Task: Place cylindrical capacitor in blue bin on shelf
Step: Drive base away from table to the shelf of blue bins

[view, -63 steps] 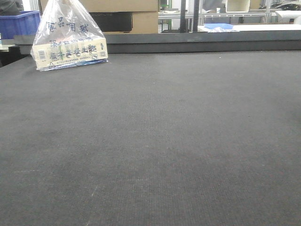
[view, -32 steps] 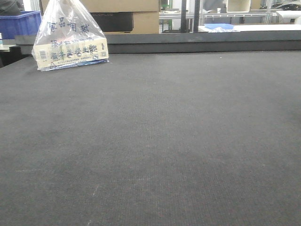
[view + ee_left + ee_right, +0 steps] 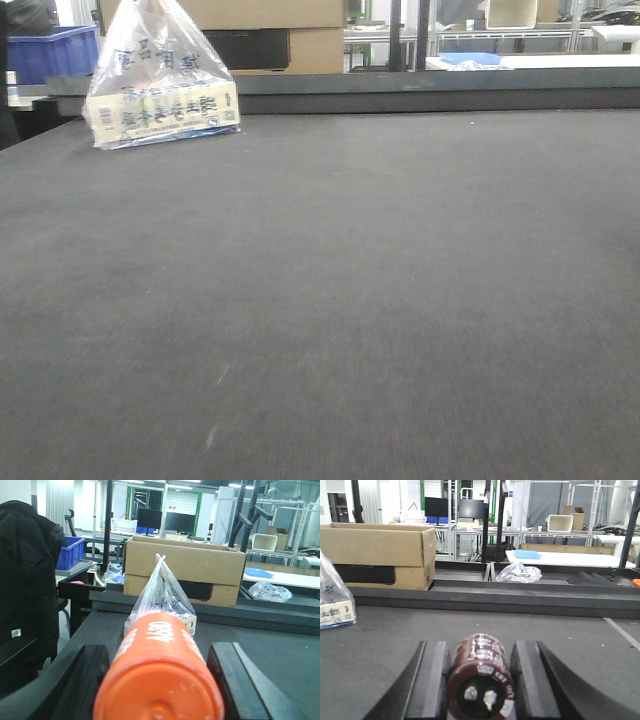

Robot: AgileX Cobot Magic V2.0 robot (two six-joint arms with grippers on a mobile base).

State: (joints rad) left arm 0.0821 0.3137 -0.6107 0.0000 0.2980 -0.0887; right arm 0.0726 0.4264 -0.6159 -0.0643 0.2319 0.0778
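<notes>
In the left wrist view, an orange cylindrical capacitor (image 3: 160, 680) with white print lies lengthwise between two black fingers (image 3: 85, 680). My left gripper (image 3: 159, 650) is shut on it. The right wrist view shows a dark brown cylindrical capacitor (image 3: 481, 680), its two metal terminals facing the camera. My right gripper (image 3: 480, 647) is shut on this one and holds it above the dark mat. Neither gripper appears in the front view. A blue bin is in view at the far left.
A dark mat covers the table (image 3: 350, 300), with a raised dark rail (image 3: 420, 90) along its far edge. A clear plastic bag holding a printed box (image 3: 160, 80) stands at the far left. Behind it are a cardboard box (image 3: 185, 565) and a blue bin (image 3: 55, 50).
In the front view, the bag and the background have slid slightly to the right, so the camera has shifted. Nothing on the table itself has moved.
</notes>
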